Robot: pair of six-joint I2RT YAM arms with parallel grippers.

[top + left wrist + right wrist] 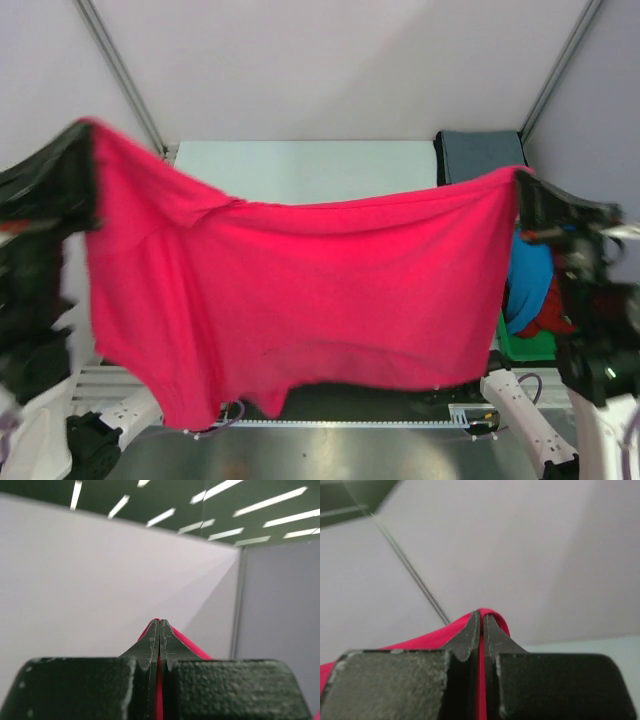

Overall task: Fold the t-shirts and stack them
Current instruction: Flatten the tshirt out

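Top external: pink shirt [300, 290] hangs spread above the bench [300, 165]. Its ends are pinched by left tool [159, 632] and right tool [481, 622].

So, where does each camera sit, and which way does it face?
Top camera: above and behind the arms, looking down at the pink-red t-shirt stretched between the left gripper and right gripper; both arms show.
Left wrist camera: on the left wrist, facing up at wall and ceiling lights; its shut fingers show.
Right wrist camera: on the right wrist, facing the walls; its shut fingers show.
Shared: both wrist views show the t-shirt pinched between fingers.
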